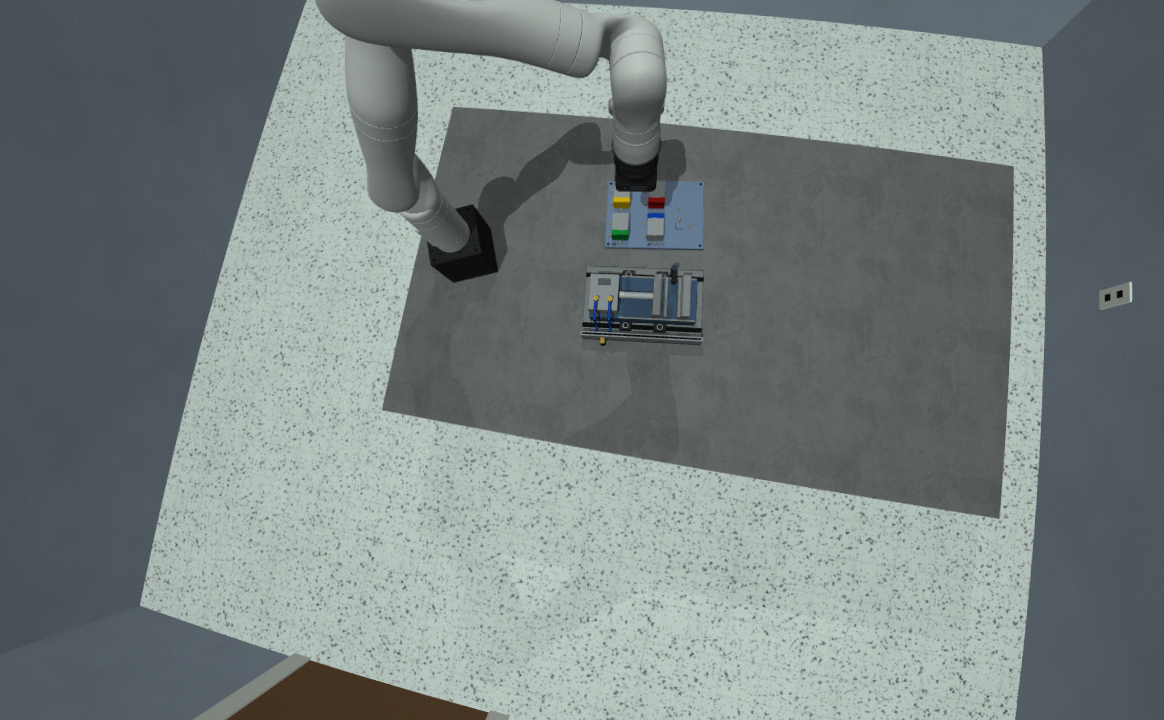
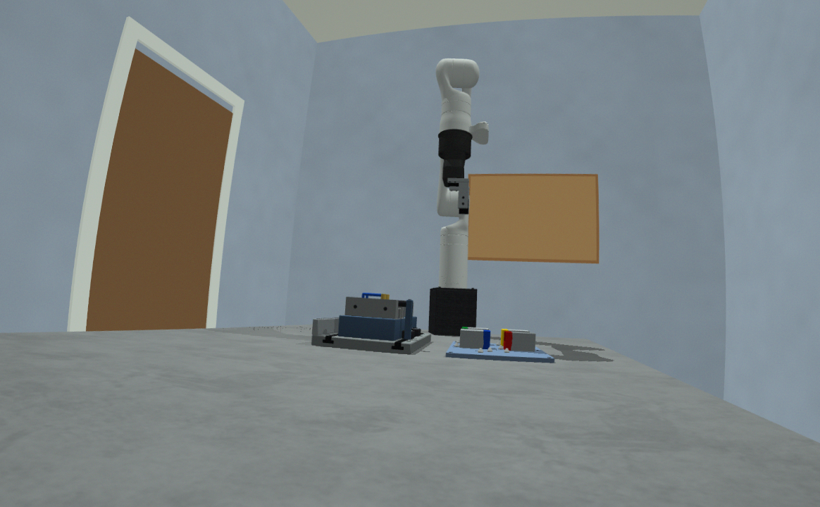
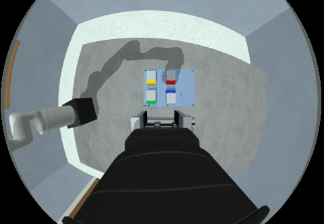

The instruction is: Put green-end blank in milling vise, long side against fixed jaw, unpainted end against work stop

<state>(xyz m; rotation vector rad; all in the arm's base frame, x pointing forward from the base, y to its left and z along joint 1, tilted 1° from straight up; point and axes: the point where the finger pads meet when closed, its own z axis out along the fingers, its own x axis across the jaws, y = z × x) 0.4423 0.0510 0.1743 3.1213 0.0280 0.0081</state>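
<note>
The blank with the green end [image 1: 621,224] lies on the blue plate [image 1: 652,211], at its front left; it also shows in the wrist view [image 3: 151,96]. The milling vise [image 1: 642,301] stands in front of the plate, with its hosed block on the left and nothing between the jaws. My gripper [image 2: 461,196] hangs high above the plate's far edge, open and empty. In the overhead view only its black wrist [image 1: 637,172] shows; the fingers are hidden below it.
Blanks with yellow [image 1: 622,203], red [image 1: 656,202] and blue [image 1: 655,223] ends lie on the same plate. The arm's black base [image 1: 462,243] stands left of the plate. The vise [image 2: 372,324] and plate [image 2: 499,350] sit side by side on the dark mat.
</note>
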